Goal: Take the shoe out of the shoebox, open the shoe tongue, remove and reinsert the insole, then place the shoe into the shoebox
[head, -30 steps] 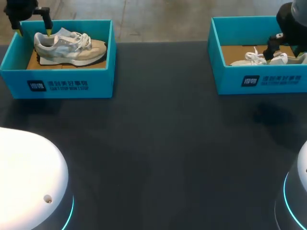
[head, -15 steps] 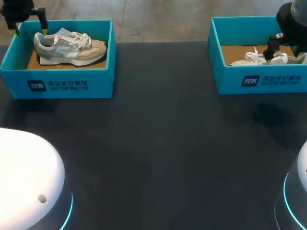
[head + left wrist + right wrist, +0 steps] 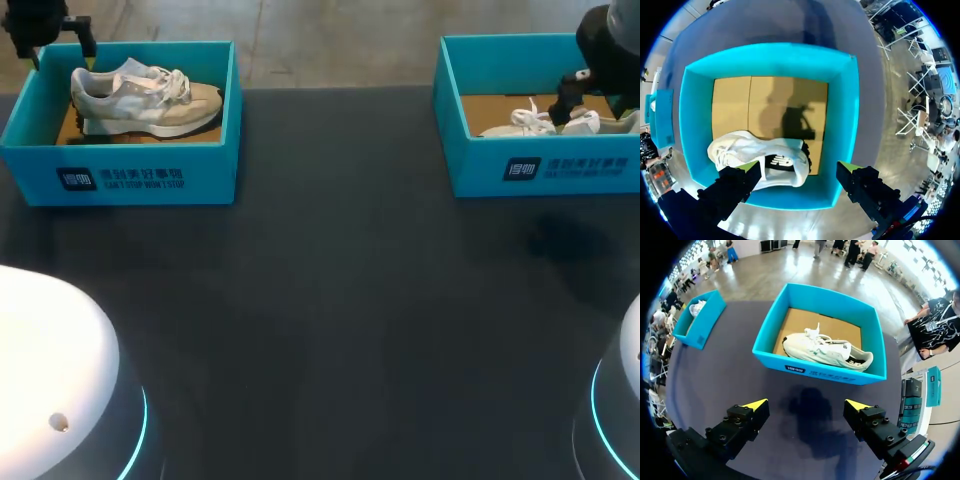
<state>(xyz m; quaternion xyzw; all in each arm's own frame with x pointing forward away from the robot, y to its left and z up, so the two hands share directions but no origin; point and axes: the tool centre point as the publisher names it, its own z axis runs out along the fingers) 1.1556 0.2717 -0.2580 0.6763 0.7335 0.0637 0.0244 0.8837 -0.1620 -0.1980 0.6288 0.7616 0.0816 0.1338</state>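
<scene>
Left hand (image 3: 800, 168) wide open, empty, above heel end of shoebox (image 3: 150, 160); shoe (image 3: 145, 100) looks light, soft-uppered, best pinched at the stiffer heel collar

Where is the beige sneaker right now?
In the head view the beige sneaker lies inside the blue shoebox at the table's far left, heel beside the left pincer.

Under the left gripper (image 3: 799, 167), a shoebox (image 3: 770, 57) of matt teal card shows a bare brown cardboard floor. The shoe (image 3: 145, 95) in it looks cloth-like and soft, with cord laces. Ahead of the right gripper (image 3: 806, 404), a second shoebox (image 3: 815, 371) of the same card holds a smooth white shoe (image 3: 825, 351). The desk (image 3: 330, 300) is dark, matt and smooth. Both grippers are matt black.
</scene>
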